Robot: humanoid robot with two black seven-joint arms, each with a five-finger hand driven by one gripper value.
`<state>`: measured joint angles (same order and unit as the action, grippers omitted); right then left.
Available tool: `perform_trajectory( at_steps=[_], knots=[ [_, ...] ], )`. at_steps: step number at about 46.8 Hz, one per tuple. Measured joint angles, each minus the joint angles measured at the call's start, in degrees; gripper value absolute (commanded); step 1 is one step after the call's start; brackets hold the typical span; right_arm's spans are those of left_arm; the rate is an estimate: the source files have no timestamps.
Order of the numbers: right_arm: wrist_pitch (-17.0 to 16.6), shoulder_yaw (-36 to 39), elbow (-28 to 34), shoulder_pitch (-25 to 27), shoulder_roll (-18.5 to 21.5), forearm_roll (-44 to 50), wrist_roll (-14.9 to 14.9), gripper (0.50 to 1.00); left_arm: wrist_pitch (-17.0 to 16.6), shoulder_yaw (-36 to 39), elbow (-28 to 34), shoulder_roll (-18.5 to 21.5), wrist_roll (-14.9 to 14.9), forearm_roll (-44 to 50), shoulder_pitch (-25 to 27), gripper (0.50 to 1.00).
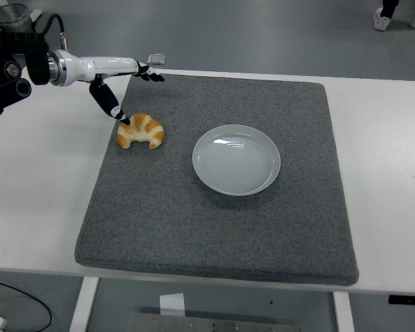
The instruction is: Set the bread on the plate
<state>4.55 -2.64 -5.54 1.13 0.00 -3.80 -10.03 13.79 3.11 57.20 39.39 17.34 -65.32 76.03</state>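
One thumb-tip of fingers point(115, 109) at bread point(140, 131).

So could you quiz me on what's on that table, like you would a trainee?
1. True or false: the golden crescent-shaped croissant already lies on the round white ceramic plate.
2. Which robot hand is near the croissant: A) left robot hand, B) right, C) both?
3. Fill in: croissant and plate both rest on a dark grey ______ mat.

Key: 1 false, the croissant lies on the mat, left of the empty plate. 2 A, its fingers are spread, the thumb tip at the croissant's upper left edge; the right hand is out of view. 3 foam (square, felt-like pad on the white table).
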Motion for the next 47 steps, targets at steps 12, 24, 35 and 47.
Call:
perform_trajectory(
  at_steps=[12, 24, 35, 47],
  knots=[
    [-0.01, 0.00, 0.00, 0.00, 0.00, 0.00, 0.00, 0.932, -0.21, 2.11, -0.10, -0.35, 0.03, -2.93, -0.26, 1.000],
    [-0.03, 0.00, 0.00, 0.01, 0.00, 0.00, 0.00, 0.932, -0.83, 3.06, -0.84, -2.07, -0.21, -3.76, -0.66, 1.000],
    [-0.01, 0.00, 0.00, -0.02, 0.00, 0.00, 0.00, 0.932, -1.82, 3.39, -2.77, -3.78, -0.48, -3.76, -0.92, 1.000],
    [-0.01, 0.00, 0.00, 0.00, 0.00, 0.00, 0.00, 0.932, -2.13, 3.40, -4.72, -5.21, -0.56, -3.76, -2.23, 1.000]
  ],
)
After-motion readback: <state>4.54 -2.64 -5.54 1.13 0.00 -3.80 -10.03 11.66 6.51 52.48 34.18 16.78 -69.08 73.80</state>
